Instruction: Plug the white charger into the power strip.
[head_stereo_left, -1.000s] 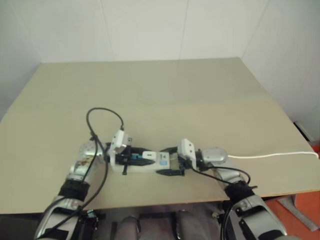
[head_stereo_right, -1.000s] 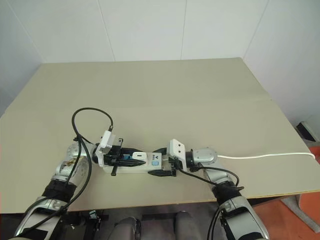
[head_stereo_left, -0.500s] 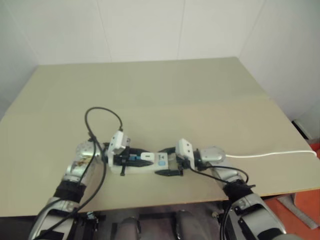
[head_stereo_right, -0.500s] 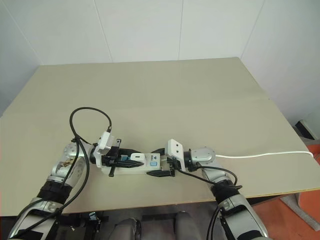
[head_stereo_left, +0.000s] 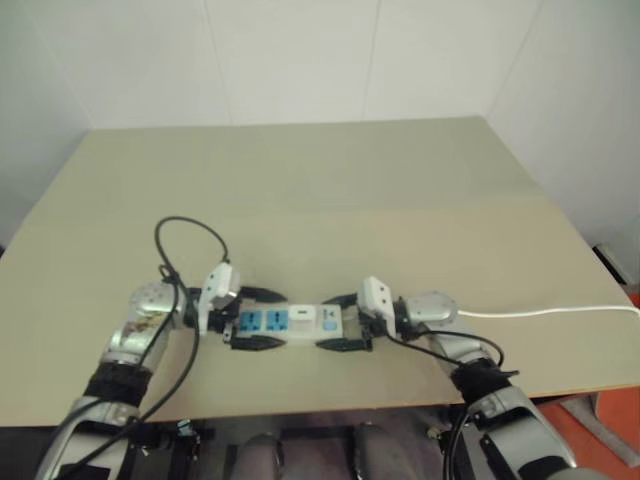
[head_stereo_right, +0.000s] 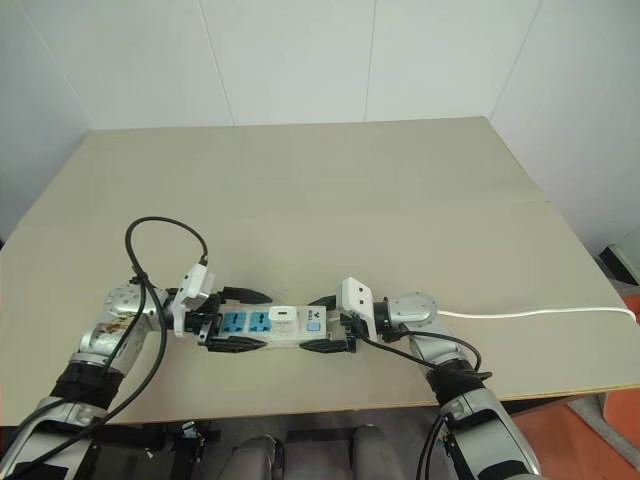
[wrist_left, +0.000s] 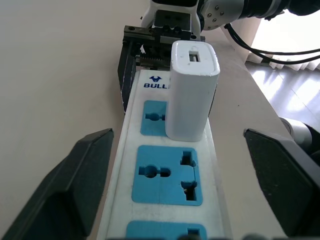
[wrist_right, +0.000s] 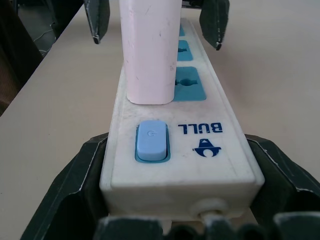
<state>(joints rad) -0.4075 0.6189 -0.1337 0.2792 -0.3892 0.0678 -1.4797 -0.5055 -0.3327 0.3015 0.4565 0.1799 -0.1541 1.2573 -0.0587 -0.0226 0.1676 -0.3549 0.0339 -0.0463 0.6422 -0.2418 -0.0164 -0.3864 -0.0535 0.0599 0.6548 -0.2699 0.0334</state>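
The power strip (head_stereo_left: 262, 322) lies on the tan table near its front edge. The white charger (head_stereo_left: 298, 317) stands upright in the blue socket nearest the small blue switch (wrist_right: 151, 140). My left gripper (head_stereo_left: 275, 319) is open, its black fingers (wrist_left: 80, 185) spread wide on either side of the strip's left end and clear of the charger (wrist_left: 192, 90). My right gripper (head_stereo_left: 335, 322) is shut on the strip's switch end, with its fingers (wrist_right: 75, 190) pressed against both sides of the strip (wrist_right: 180, 150).
The strip's thin white cord (head_stereo_left: 540, 312) runs right across the table and off its right edge. A black cable loop (head_stereo_left: 190, 235) arches over my left wrist. The table's front edge (head_stereo_left: 330, 405) is close behind both arms; a wide tan surface lies beyond.
My left gripper has opened, let go of the charger and drawn back to the left. The charger now stands alone in its socket. The right gripper has kept still.
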